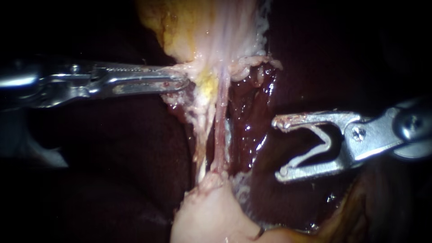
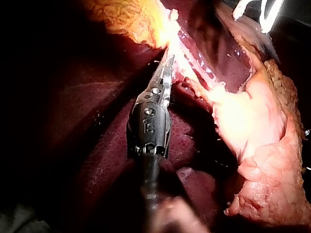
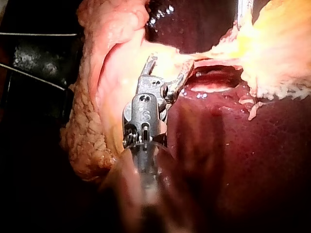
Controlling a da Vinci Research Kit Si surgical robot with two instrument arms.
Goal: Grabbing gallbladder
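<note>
The gallbladder hangs as a pale yellow mass over the dark liver. From its lower edge two thin strands, a pale tube and a reddish tube, run down to a pale lump of tissue. My left instrument lies level, its jaws shut on the gallbladder's frayed lower edge; the left wrist view shows the same grip. My right instrument stands to the right of the tubes, apart from them. Its jaws are wide open, with a pale V-shaped clip inside.
Liver surrounds the field on both sides. Fatty, pebbly tissue lies beside the right instrument's shaft, and more sits past the tubes in the left wrist view. A raw red bed lies behind the tubes.
</note>
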